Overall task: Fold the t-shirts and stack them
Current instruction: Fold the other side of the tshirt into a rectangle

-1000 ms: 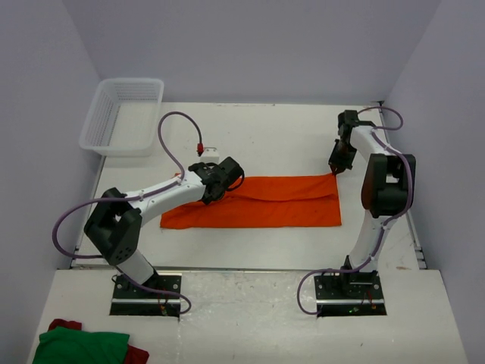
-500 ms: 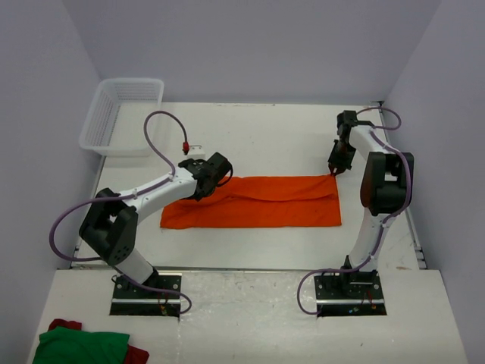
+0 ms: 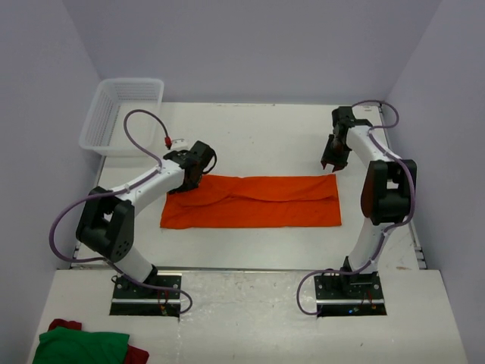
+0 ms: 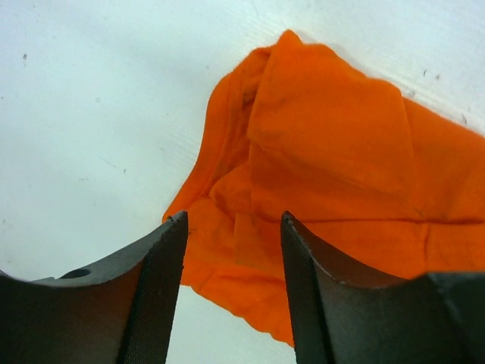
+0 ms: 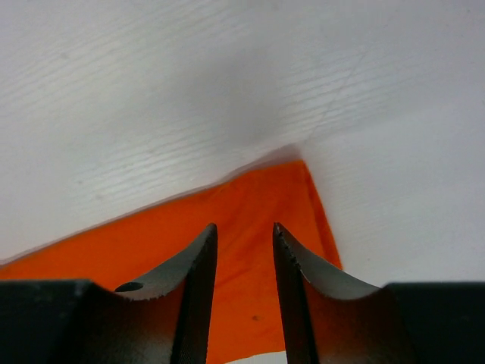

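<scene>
1. t-shirt position. the orange t-shirt (image 3: 254, 201) lies flat on the table (image 3: 265, 136) as a long band, doubled along its length. it spans the gap between the two grippers, with one end below each.

2. left gripper (image 4: 233, 227). the jaws stand apart with nothing between them. the left end of the t-shirt lies directly below and just ahead of the fingertips. here the cloth is bunched into a raised, creased corner, not laid flat.

3. right gripper (image 5: 244, 231). the jaws stand apart, with a clear gap and no cloth pinched. the far right corner of the t-shirt lies directly below the fingertips and is flat and sharp. the gripper is above the cloth; contact cannot be confirmed.

4. reason for the layout. one gripper at each end suits a band that must lie straight. with both grippers released, the cloth rests under its own weight and the fold line holds its shape.

5. assessment. the lengthwise fold appears done. the end-to-end fold and the stacking are not yet done. the bunched left corner probably needs smoothing first, or the next fold may come out skewed.

6. other items. a white basket (image 3: 114, 145) stands well beyond the left gripper.
</scene>
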Robot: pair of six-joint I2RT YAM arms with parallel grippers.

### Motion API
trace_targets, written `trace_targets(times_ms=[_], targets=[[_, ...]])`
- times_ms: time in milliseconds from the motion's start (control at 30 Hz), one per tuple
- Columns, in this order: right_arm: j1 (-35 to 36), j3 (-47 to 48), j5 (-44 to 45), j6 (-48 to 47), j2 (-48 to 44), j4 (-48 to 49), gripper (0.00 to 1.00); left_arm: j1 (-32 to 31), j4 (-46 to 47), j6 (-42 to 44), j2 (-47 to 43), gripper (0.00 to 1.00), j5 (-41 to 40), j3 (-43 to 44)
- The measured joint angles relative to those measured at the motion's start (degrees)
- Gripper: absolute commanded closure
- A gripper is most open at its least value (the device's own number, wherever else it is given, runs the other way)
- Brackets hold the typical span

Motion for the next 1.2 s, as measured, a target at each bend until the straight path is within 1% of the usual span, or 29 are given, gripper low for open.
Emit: trace_targets(times_ms=[67, 133, 200, 267, 400, 567, 700, 867, 933, 967, 1033, 1200], targets=[[1.62, 0.0, -0.44, 0.0, -1.53, 0.42, 0.63, 1.75, 0.46, 0.87, 0.17, 0.41, 0.85, 0.7], [3.32, 0.0, -0.96, -0.02, -2.45, 0.87, 0.64, 3.52, 1.01, 1.62, 0.74, 0.42, 2.16, 1.99], [4.74, 0.0, -1.97, -0.15, -2.56, 1.29, 0.71, 6.05, 2.73, 2.67, 1.51, 0.44, 4.17, 3.15], [5.66, 0.0, -2.69, -0.35, -2.38, 1.46, 0.74, 8.96, 4.5, 3.8, 2.4, 0.45, 6.27, 3.8], [6.12, 0.0, -3.41, -0.48, -1.75, 1.49, 0.72, 12.85, 6.82, 5.64, 5.07, 0.46, 9.75, 5.11], [5.95, 0.0, -3.26, -0.59, -0.66, 1.44, 0.73, 13.81, 8.52, 7.48, 8.59, 0.47, 12.74, 6.86], [5.77, 0.02, -3.21, -0.74, 0.42, 1.25, 0.79, 15.19, 9.75, 8.66, 10.95, 0.48, 14.67, 7.98], [5.4, 0.07, -2.99, -0.87, 2.12, 0.59, 0.81, 17.14, 10.91, 9.94, 12.85, 0.48, 16.06, 8.96], [5.18, 0.07, -2.86, -0.87, 2.56, 0.31, 0.84, 17.81, 11.41, 10.16, 13.31, 0.49, 16.46, 9.03], [5.14, 0.07, -2.89, -0.87, 2.73, 0.13, 0.92, 18.1, 11.56, 10.45, 13.53, 0.5, 16.68, 9.05], [4.98, 0.07, -2.89, -1.01, 2.97, -0.17, 1.0, 18.49, 11.89, 10.91, 14.05, 0.51, 17.2, 9.2], [4.87, 0.07, -2.99, -0.87, 3.74, -0.48, 1.0, 18.75, 13.16, 11.23, 15.56, 0.53, 19.26, 9.35]])
